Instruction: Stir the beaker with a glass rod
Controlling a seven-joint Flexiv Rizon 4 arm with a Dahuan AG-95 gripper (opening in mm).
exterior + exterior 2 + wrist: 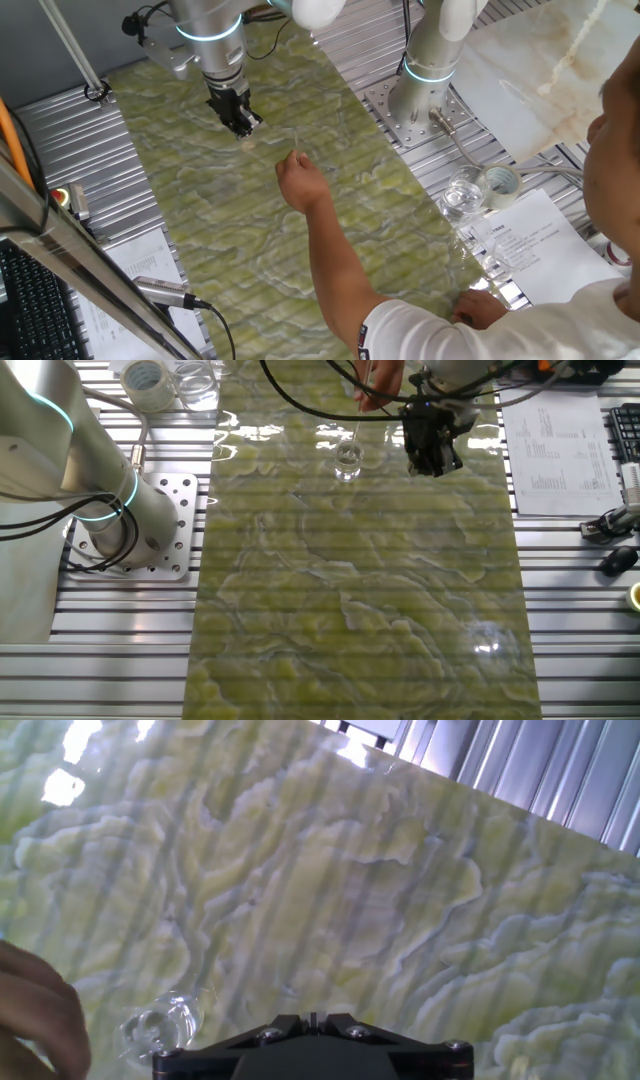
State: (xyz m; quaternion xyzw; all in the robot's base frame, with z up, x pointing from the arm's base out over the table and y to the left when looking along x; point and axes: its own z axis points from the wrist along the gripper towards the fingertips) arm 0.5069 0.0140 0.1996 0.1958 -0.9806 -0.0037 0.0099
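The beaker (pixel 347 460) is a small clear glass standing on the green marble-patterned mat (pixel 360 590). A person's hand (pixel 378 385) holds the thin glass rod (pixel 358 415) with its lower end in the beaker. My gripper (pixel 437 465) hangs just to the right of the beaker, apart from it, with its jaws together and nothing seen between them. In the hand view the beaker (pixel 160 1025) is at the lower left beside the person's fingers (pixel 35 1010), left of my gripper (pixel 313 1016). In the one fixed view my gripper (pixel 243 127) is up-left of the hand (pixel 300 182).
A larger clear glass vessel (pixel 462 190) and a tape roll (pixel 500 182) sit on the slatted metal table beside the mat. A second arm's base (pixel 420 95) stands next to them. The person's forearm (pixel 340 270) crosses the mat. Papers (pixel 535 240) lie near the person.
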